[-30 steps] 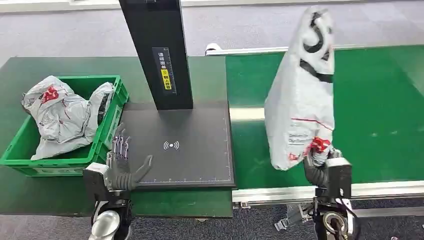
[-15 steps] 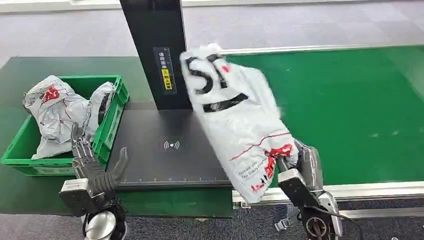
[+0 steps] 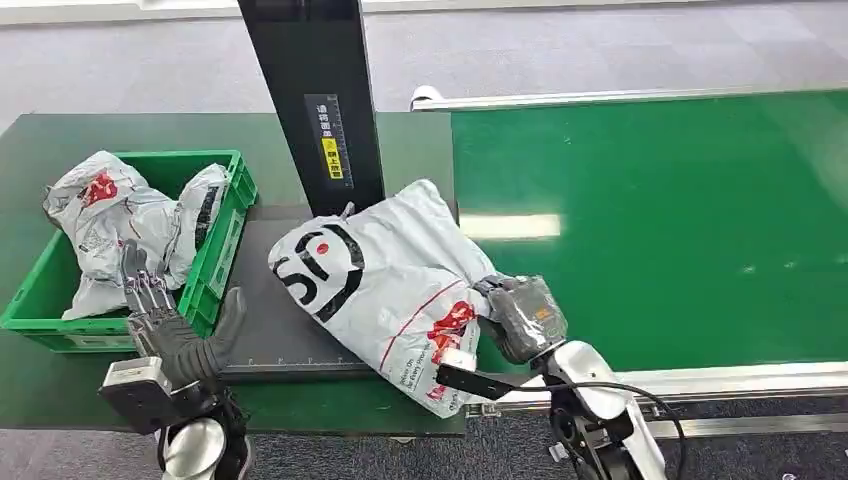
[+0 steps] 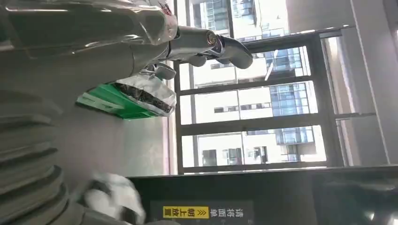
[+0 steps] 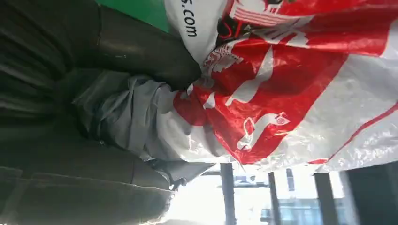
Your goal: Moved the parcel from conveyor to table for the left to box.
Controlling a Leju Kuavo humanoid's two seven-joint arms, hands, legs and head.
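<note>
1. We have swung the parcel (image 3: 375,275) off the belt (image 3: 650,220); it now lies mid-frame on the worktop (image 3: 420,150).
2. Our right hand (image 3: 520,318) still grips its corner.
3. Our left hand (image 3: 170,325), fingers spread and empty, waits lower left.

The dark green surface (image 3: 60,400) holds a green bin (image 3: 225,235), a black mat (image 3: 290,345) (with a white parcel (image 3: 385,280) on it).

From the head view we look forward and down on the desk (image 3: 60,135) and conveyor (image 3: 680,200). Our left wrist view, turned sideways, looks out at windows (image 4: 248,108) and shares the green crate (image 3: 225,235) (image 4: 110,101). Our right wrist view sits pressed against the parcel (image 3: 385,270) (image 5: 300,89).
</note>
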